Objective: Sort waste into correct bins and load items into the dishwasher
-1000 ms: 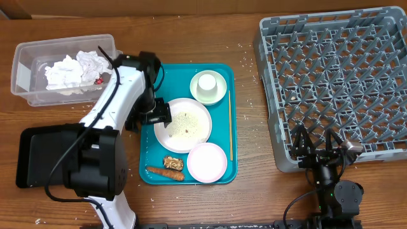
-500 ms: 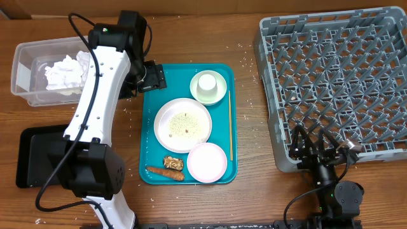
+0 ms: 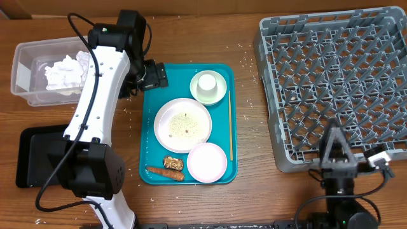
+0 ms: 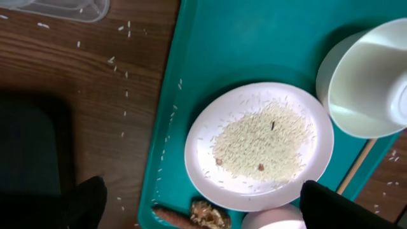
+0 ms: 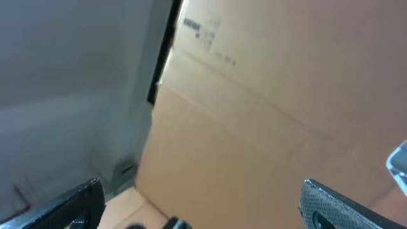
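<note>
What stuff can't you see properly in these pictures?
- Overhead: the left arm covers the right end of the clear tub, so anything there beside the tissue is hidden.
- Overhead: the same arm covers part of the black tray.
- Left wrist: the cup is cut off by the right edge; dark specks in the rice are too small to name.
- Right wrist: blurred, mostly cardboard and a grey surface show, no table.

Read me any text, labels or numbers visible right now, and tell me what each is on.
No text can be quoted; nothing is legible.
Dark print near the top of the cardboard box, right wrist view: too blurred to read.
Fainter line just below it on the same box: also unreadable.
Clear tub, teal tray, grey rack: no markings visible.
</note>
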Robot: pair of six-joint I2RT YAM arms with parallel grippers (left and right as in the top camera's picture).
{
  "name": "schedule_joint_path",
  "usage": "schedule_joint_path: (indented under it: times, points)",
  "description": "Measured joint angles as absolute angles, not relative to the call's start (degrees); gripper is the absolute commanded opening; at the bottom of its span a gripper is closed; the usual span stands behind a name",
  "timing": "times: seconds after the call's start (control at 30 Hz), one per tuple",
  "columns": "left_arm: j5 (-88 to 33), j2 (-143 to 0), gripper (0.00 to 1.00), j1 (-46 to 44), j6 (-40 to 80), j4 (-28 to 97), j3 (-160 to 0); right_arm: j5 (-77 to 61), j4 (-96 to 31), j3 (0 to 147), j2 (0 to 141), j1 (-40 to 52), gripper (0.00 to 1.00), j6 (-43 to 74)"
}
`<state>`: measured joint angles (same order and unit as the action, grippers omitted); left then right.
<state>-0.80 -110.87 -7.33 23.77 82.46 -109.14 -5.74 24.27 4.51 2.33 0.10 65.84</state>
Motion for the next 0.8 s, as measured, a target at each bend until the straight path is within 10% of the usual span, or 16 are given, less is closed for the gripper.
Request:
schedule_joint_path:
  times: [0.8]
  points:
    - [-19.77,-110.87,0.97,-6.74,21.37,68.79,-109.19,-22.41,-58.48,101.12,87.64,3.18,1.0,20.78]
